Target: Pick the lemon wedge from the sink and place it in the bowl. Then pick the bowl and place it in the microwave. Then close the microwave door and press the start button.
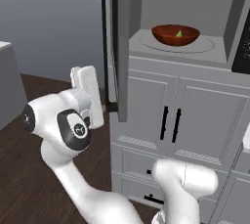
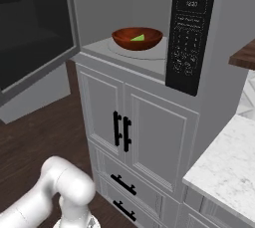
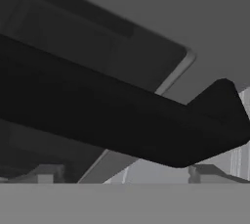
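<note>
The reddish-brown bowl (image 1: 175, 34) (image 2: 137, 38) rests on the round plate inside the microwave (image 1: 185, 3) (image 2: 124, 3), and the green lemon wedge (image 1: 179, 33) (image 2: 137, 37) lies in it. The microwave door (image 1: 122, 47) (image 2: 35, 38) stands swung open to the left, edge-on in the left base view, with its black handle (image 1: 105, 37) (image 3: 122, 120) on the outer side. My gripper (image 3: 124, 174) is open right at that handle, which crosses the hand view just beyond the fingertips (image 3: 46, 174); nothing is gripped. The arm's wrist (image 1: 87, 91) sits left of the door's lower end. The dark control strip (image 2: 191, 33) is on the microwave's right.
Grey cabinet doors with black handles (image 1: 170, 123) (image 2: 122, 131) and drawers (image 2: 124, 184) lie below the microwave. A marble counter (image 2: 224, 167) juts out at the right. Dark wood floor (image 1: 24, 169) lies to the left, with a grey unit (image 1: 7, 86) at the far left.
</note>
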